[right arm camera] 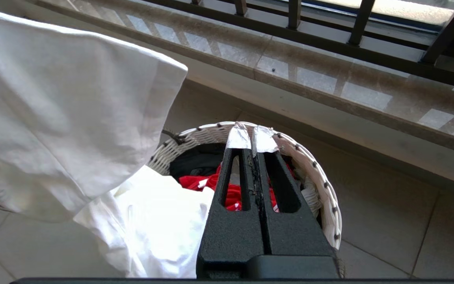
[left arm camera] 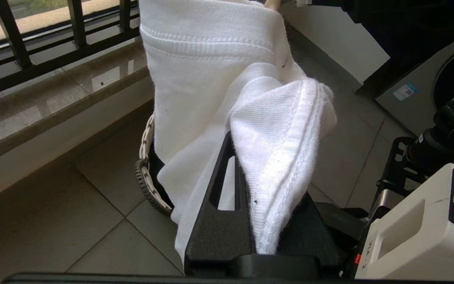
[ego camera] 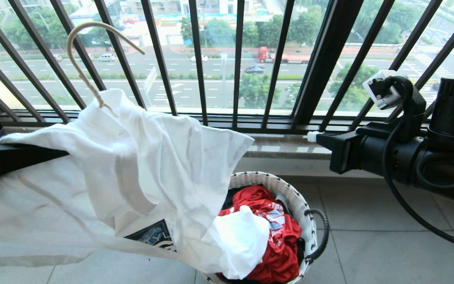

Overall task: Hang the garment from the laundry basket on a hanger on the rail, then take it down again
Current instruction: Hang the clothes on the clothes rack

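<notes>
The white T-shirt (ego camera: pixel 132 173) hangs spread out in the air on the left of the head view, above the tiled floor (ego camera: pixel 388 244), with its lower folds trailing down into the laundry basket (ego camera: pixel 290 197). Its dark square chest print (ego camera: pixel 154 234) with white letters shows near the bottom edge. The cream-white wire hanger (ego camera: pixel 79 51) is still threaded through the shirt: its hook curves up out of the neck, in front of the black window railing (ego camera: pixel 195 59), and catches on nothing.

The left claw (left arm camera: pixel 250 205) is clamped tight on a bunched hem or sleeve edge of the T-shirt; in the left wrist view the ribbed white cloth folds over between the black fingers (left arm camera: pixel 219 221) and hides their tips. The left arm reaches in from the left edge of the head view, its black claw in plain view against the shirt.

The round white woven basket stands on the floor below the stone window ledge (ego camera: pixel 286 148), with a dark loop handle (ego camera: pixel 319 232) on its right side. Inside lie a red garment (ego camera: pixel 278 236) and something black (right arm camera: pixel 199 163) underneath.

The right claw (right arm camera: pixel 252 138) is pressed fully together and empty, its silver-taped tips hovering over the far rim of the basket. The right arm (ego camera: pixel 408 154) stretches in level from the right.
</notes>
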